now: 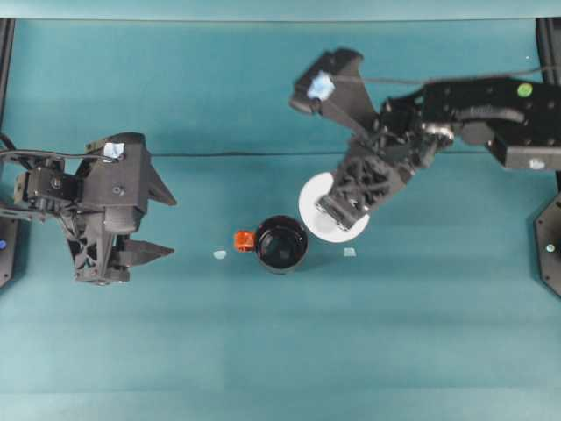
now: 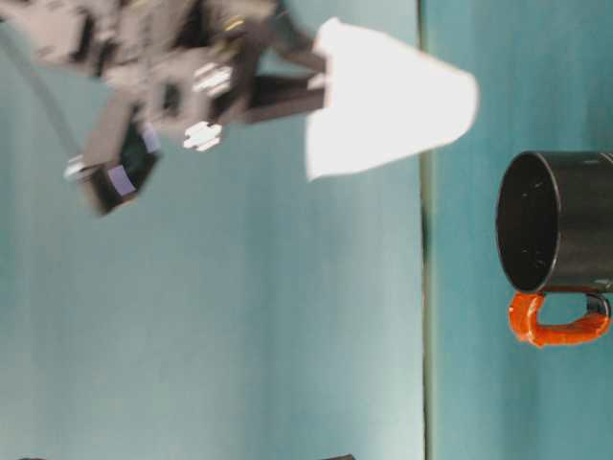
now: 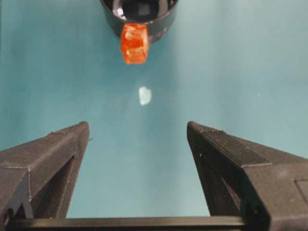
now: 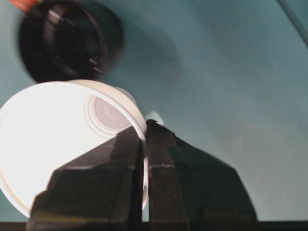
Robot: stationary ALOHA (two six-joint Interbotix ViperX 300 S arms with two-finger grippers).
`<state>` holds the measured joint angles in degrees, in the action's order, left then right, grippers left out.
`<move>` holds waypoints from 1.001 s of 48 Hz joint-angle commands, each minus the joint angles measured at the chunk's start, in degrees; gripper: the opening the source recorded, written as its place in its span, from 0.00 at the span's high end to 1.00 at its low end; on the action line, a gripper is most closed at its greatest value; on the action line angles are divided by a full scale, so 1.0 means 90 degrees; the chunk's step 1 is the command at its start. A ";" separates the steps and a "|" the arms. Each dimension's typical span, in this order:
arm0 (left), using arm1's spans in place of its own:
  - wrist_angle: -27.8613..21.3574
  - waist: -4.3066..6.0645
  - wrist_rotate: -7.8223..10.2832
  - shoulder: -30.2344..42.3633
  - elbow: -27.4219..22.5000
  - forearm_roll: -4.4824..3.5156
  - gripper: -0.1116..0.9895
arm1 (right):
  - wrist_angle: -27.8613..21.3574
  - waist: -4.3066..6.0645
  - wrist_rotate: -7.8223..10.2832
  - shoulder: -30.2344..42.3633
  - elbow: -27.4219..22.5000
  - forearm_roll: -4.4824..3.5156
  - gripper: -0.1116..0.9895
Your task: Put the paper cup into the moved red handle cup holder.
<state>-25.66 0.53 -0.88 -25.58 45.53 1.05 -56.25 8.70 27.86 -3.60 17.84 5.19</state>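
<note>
Right end effector (image 4: pixel 145 132) pinches the rim of the plain white tapered paper cup (image 1: pixel 326 210), held in the air above the flat teal surface (image 1: pixel 421 333), just beside the upright glossy black round holder (image 1: pixel 280 244) with its orange-red handle (image 1: pixel 244 240). Left end effector (image 1: pixel 162 226) hangs spread open, well apart.

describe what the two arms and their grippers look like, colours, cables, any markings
Both arms are matte black. The left gripper has two tapered, pointed black fingers, a pale blue tape patch on top, and black cables running off its rear. The right gripper has a lattice-patterned black body, a blue tape patch on its camera mount, a thin black cable along the arm, and a green dot near its base.
</note>
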 commanded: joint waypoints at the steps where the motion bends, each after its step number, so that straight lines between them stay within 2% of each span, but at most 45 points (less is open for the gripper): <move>1: 0.0029 0.0010 -0.0029 -0.0029 -0.0078 0.0010 0.09 | -0.0049 -0.0010 -0.0117 -0.0176 -0.0322 -0.0020 0.99; 9: 0.0029 0.0020 -0.0186 -0.0039 -0.0068 0.0010 0.09 | 0.0000 -0.0029 -0.0215 -0.0010 -0.0537 -0.0010 0.99; 13: 0.0029 0.0020 -0.0195 -0.0049 -0.0059 0.0010 0.09 | 0.0059 -0.0068 -0.0234 0.0098 -0.0654 -0.0059 0.99; 17: 0.0029 0.0020 -0.0195 -0.0049 -0.0059 0.0010 0.09 | 0.0137 -0.0146 -0.0244 0.0205 -0.0703 -0.0127 0.99; 30: 0.0029 0.0020 -0.0186 -0.0039 -0.0068 0.0010 0.09 | 0.0537 -0.0430 -0.0234 0.0674 -0.0713 -0.0117 0.99; 37: 0.0029 0.0020 -0.0186 -0.0039 -0.0059 0.0010 0.09 | 0.0703 -0.0498 -0.0234 0.0869 -0.0713 -0.0127 0.99; 41: 0.0029 0.0020 -0.0186 -0.0039 -0.0059 0.0010 0.09 | 0.0732 -0.0498 -0.0254 0.0986 -0.0713 -0.0137 0.99; 48: 0.0029 0.0020 -0.0195 -0.0039 -0.0059 0.0010 0.09 | 0.0732 -0.0498 -0.0254 0.1201 -0.0713 -0.0244 0.99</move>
<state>-25.66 0.62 -2.55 -25.58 45.53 1.05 -49.92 4.39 26.37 6.59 12.39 3.52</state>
